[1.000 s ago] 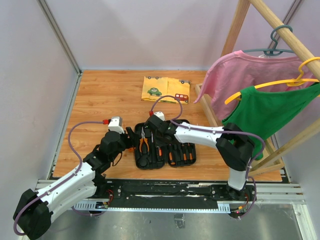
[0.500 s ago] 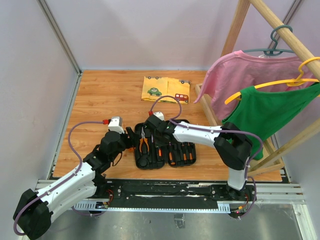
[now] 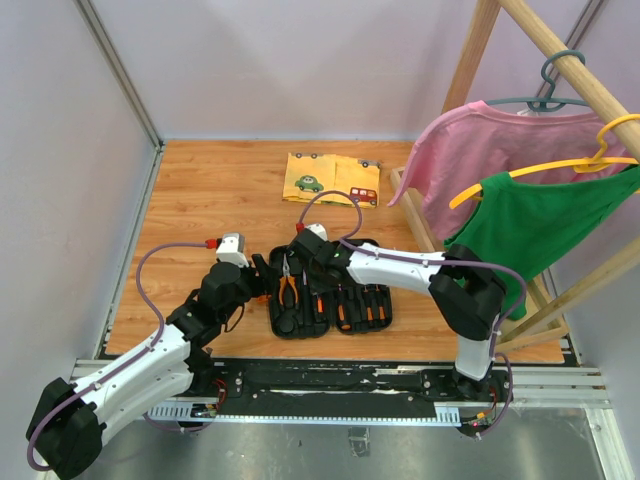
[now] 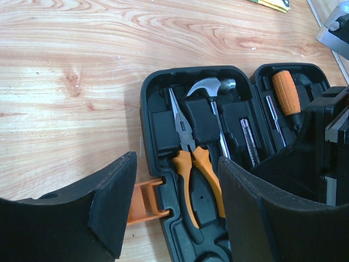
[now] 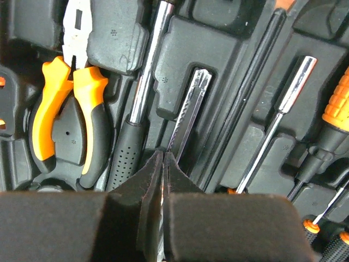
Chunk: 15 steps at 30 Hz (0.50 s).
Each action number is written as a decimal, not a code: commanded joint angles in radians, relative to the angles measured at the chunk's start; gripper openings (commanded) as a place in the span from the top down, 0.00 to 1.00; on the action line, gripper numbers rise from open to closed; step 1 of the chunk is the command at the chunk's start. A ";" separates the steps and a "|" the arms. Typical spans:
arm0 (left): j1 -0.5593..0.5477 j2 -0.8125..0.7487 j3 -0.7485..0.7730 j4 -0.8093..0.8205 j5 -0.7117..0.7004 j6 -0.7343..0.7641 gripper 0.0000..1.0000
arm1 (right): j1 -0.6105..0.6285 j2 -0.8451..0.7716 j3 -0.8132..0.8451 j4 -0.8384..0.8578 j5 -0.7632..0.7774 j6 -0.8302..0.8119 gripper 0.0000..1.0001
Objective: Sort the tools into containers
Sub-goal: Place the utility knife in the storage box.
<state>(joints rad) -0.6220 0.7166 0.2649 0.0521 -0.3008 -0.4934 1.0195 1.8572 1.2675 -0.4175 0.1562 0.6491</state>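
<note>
We see a wooden table (image 3: 200, 200), its grain running left to right; the black tool case (image 3: 312, 333) lies open on it near the front edge; a yellow cloth (image 3: 332, 179) printed with cars lies flat toward the back, well apart from the case; a wooden rack base (image 3: 530, 338) rests along the right side.

Tool case's (image 4: 146, 109) near end behind the left claw (image 4: 175, 159), off-frame

A black clamshell tool case (image 4: 146, 101) lies opened flat on the wooden surface (image 4: 71, 82), with its orange latch (image 4: 146, 199) sticking out at the left edge. The left half holds orange-handled pliers (image 4: 191, 158) beside a steel claw hammer (image 4: 217, 117). Orange-and-black-handled screwdrivers (image 3: 362, 308) sit side by side in the right half's slots.
</note>
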 commanded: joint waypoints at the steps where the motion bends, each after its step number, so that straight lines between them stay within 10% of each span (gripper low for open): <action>1: 0.007 0.000 -0.004 0.040 -0.001 0.016 0.34 | -0.015 -0.041 -0.012 -0.022 -0.070 -0.105 0.97; 15: 0.007 -0.001 -0.005 0.038 -0.006 0.015 0.34 | -0.019 -0.342 -0.120 0.066 0.035 -0.229 0.65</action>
<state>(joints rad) -0.6220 0.7174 0.2653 0.0521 -0.3012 -0.4934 1.0138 1.6505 1.2434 -0.3672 0.0849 0.4641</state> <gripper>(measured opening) 0.656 0.321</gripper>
